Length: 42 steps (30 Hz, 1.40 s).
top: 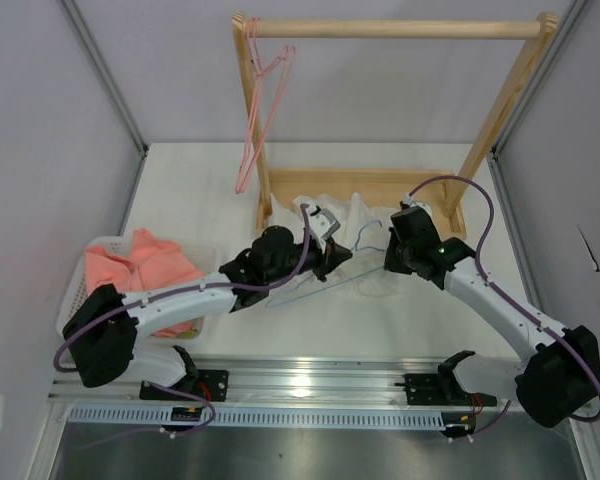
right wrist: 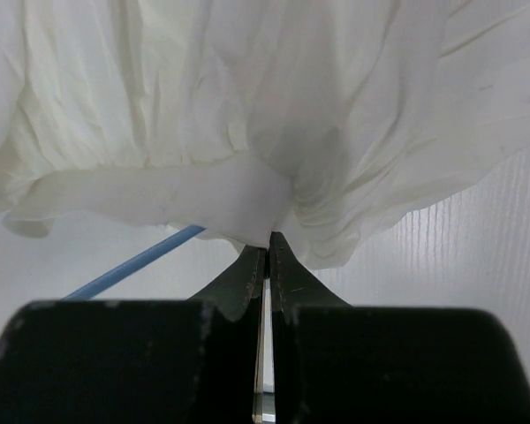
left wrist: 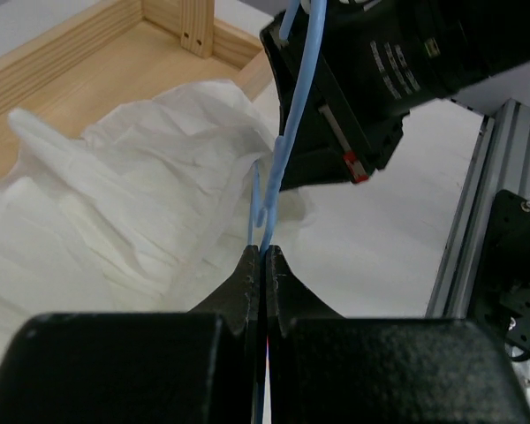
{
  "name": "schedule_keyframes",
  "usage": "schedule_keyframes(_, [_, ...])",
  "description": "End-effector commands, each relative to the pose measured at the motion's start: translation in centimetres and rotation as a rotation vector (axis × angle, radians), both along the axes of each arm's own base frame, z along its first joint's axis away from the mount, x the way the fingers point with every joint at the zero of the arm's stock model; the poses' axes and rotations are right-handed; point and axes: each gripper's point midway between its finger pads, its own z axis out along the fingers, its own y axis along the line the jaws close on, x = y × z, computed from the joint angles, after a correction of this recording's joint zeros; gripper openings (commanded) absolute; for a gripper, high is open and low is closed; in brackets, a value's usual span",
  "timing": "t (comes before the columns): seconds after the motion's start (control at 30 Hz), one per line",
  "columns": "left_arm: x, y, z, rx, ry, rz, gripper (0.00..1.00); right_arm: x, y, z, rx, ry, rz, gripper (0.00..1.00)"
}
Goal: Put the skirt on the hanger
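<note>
Two grippers are seen clenched | left gripper: the hanger wire is pinched between its fingertips | right gripper: the skirt edge is gripped | skirt is bunched on the desk against the wooden rack base, with the hanger held just beside it

The white crinkly skirt is sitting all bunched up on the table, with the thin light-blue wire hanger right at its near edge.
</note>
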Motion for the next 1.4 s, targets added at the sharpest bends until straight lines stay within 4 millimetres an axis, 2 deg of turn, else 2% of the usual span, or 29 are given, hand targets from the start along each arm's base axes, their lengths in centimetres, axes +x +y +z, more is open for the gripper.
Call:
schedule_keyframes(0.0, [0.5,-2.6,5.9,-0.16,-0.061,-0.113,0.0,0.6,0.4,2.7,0.033,-0.072,-0.004,0.0])
schedule_keyframes(0.07, [0.7,-4.2,5.7,-0.161,-0.027,-0.169,0.0,0.5,0.7,3.0,0.041,-0.077,-0.001,0.0])
schedule_keyframes(0.13, [1.1,-5.4,4.3,-0.153,0.027,-0.205,0.0,0.4,0.7,3.3,0.045,-0.086,0.001,0.0])
schedule_keyframes(0.17, [0.7,-6.1,4.5,-0.164,0.038,-0.251,0.0,0.3,0.9,3.5,0.046,-0.087,0.006,0.0])
schedule_keyframes(0.23, [1.0,-7.0,3.0,-0.161,0.099,-0.275,0.0,0.4,1.0,3.9,0.045,-0.097,0.004,0.0])
schedule_keyframes(0.3, [1.0,-7.8,3.0,-0.178,0.119,-0.304,0.0,0.4,1.3,4.0,0.045,-0.099,0.012,0.0])
schedule_keyframes(0.37, [1.1,-8.5,1.4,-0.17,0.179,-0.314,0.0,0.5,1.4,4.1,0.041,-0.098,0.011,0.0])
schedule_keyframes(0.43, [1.3,-9.0,1.3,-0.191,0.211,-0.312,0.0,0.6,2.0,4.5,0.047,-0.108,0.025,0.0])
schedule_keyframes(0.47, [1.5,-9.3,0.4,-0.188,0.231,-0.307,0.0,0.7,2.1,4.5,0.041,-0.111,0.023,0.0])
schedule_keyframes(0.5, [1.8,-9.6,0.7,-0.198,0.245,-0.303,0.0,0.6,2.3,4.2,0.028,-0.103,0.032,0.0])
schedule_keyframes(0.63, [3.0,-10.6,-1.1,-0.149,0.317,-0.263,0.0,0.9,1.5,2.7,-0.035,-0.081,0.01,0.0])
schedule_keyframes(0.7, [3.6,-10.5,-2.7,-0.111,0.358,-0.213,0.0,1.1,1.1,2.3,-0.053,-0.084,-0.002,0.0])
schedule_keyframes(0.73, [4.0,-10.7,-2.6,-0.107,0.357,-0.2,0.0,1.2,0.9,2.1,-0.059,-0.085,0.0,0.02])
schedule_keyframes(0.8, [4.9,-10.6,-3.8,-0.066,0.388,-0.142,0.0,1.6,0.6,2.3,-0.056,-0.097,-0.007,0.1])
schedule_keyframes(0.9, [5.5,-10.5,-5.0,-0.036,0.422,-0.095,0.0,1.7,0.6,2.3,-0.038,-0.11,0.001,0.25])
schedule_keyframes(0.93, [5.7,-10.4,-5.4,-0.023,0.436,-0.08,0.0,1.7,0.5,2.3,-0.038,-0.11,-0.003,0.34])
schedule_keyframes(1.0, [5.9,-10.4,-6.0,-0.008,0.455,-0.064,0.0,1.7,0.4,2.3,-0.033,-0.114,-0.011,0.46])
schedule_keyframes(1.03, [6.1,-10.3,-6.5,0.005,0.468,-0.053,0.0,1.7,0.3,2.4,-0.03,-0.119,-0.014,0.56])
schedule_keyframes(1.13, [6.1,-10.3,-7.1,0.017,0.482,-0.042,0.0,1.6,-0.3,2.6,-0.038,-0.123,-0.042,0.67])
schedule_keyframes(1.2, [6.1,-10.2,-7.3,0.025,0.49,-0.042,0.0,1.7,-0.8,3.0,-0.038,-0.145,-0.062,0.7])
schedule_keyframes(1.27, [6.0,-10.2,-7.5,0.033,0.49,-0.043,0.0,2.0,-1.5,4.5,-0.011,-0.197,-0.088,0.71])
schedule_keyframes(1.37, [5.8,-10.2,-7.6,0.038,0.49,-0.056,0.0,3.3,-2.6,6.1,0.049,-0.237,-0.124,0.65])
